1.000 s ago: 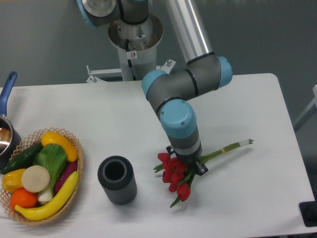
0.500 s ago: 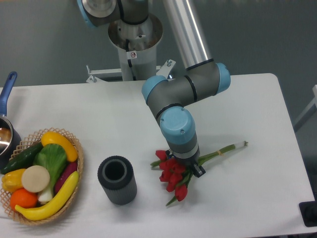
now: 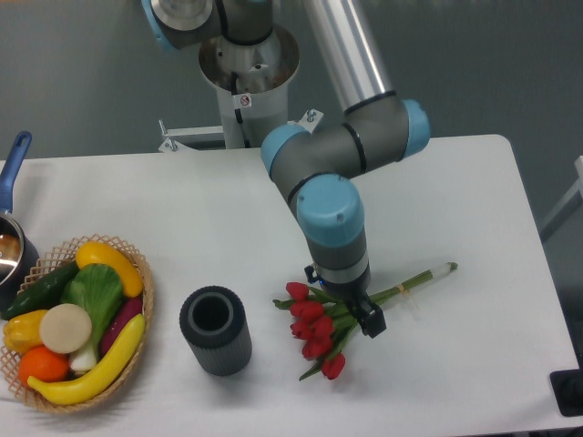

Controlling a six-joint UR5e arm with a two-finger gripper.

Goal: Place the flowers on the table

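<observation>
The flowers (image 3: 312, 326), red tulip buds with green leaves and long pale stems (image 3: 421, 277), lie on the white table (image 3: 474, 200) right of centre. The buds point to the lower left and the stem ends to the upper right. My gripper (image 3: 358, 309) hangs straight over the stems just behind the buds, mostly hidden under the blue-and-grey wrist (image 3: 332, 223). One black fingertip (image 3: 372, 322) shows beside the stems, standing a little off them. The jaws look open above the bunch.
A dark grey cylinder cup (image 3: 215, 330) stands upright left of the flowers. A wicker basket (image 3: 144, 278) of toy fruit and vegetables sits at the left edge. A pot with a blue handle (image 3: 15, 155) is at the far left. The arm's base (image 3: 248, 68) stands behind the table.
The flowers shifted slightly left and came to rest, the buds spreading out. The wrist has since moved up and a little right while the stems stayed in place.
</observation>
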